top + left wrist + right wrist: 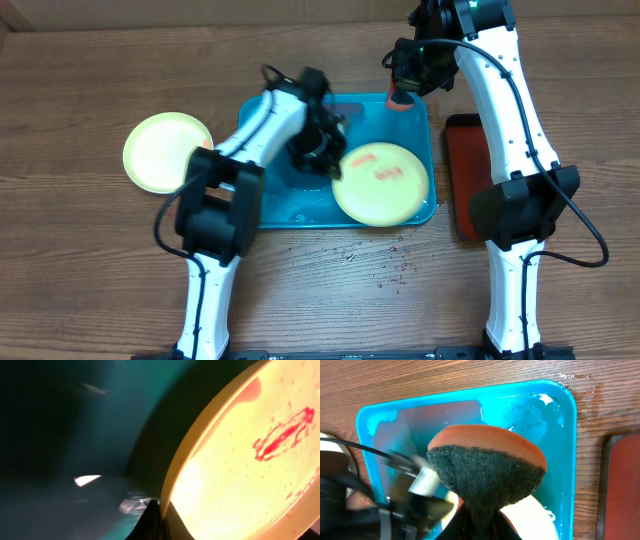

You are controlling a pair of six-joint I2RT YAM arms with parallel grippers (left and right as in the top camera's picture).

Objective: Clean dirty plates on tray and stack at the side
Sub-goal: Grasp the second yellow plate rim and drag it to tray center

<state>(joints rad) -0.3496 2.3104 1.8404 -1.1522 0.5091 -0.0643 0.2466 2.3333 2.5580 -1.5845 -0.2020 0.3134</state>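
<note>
A pale yellow-green plate point(385, 185) with red smears lies in the right part of the turquoise tray point(270, 205). My left gripper point(333, 165) is shut on the plate's left rim. In the left wrist view the rim of the plate point(240, 460) sits between the fingers point(161, 516). My right gripper point(402, 88) holds an orange sponge point(399, 99) with a dark scouring face above the tray's far right corner. The right wrist view shows the sponge point(485, 465) in the fingers point(481, 527), above the tray point(560, 435) and plate point(532, 520). A second yellow-green plate point(165, 150) lies on the table to the left. No blue-white plate shows.
A dark red black-rimmed tray point(470, 180) lies right of the turquoise tray and shows in the right wrist view point(622, 485). Small drops and specks point(385, 265) dot the wooden table in front of the tray. Foam and water lie in the tray's far part point(530, 415).
</note>
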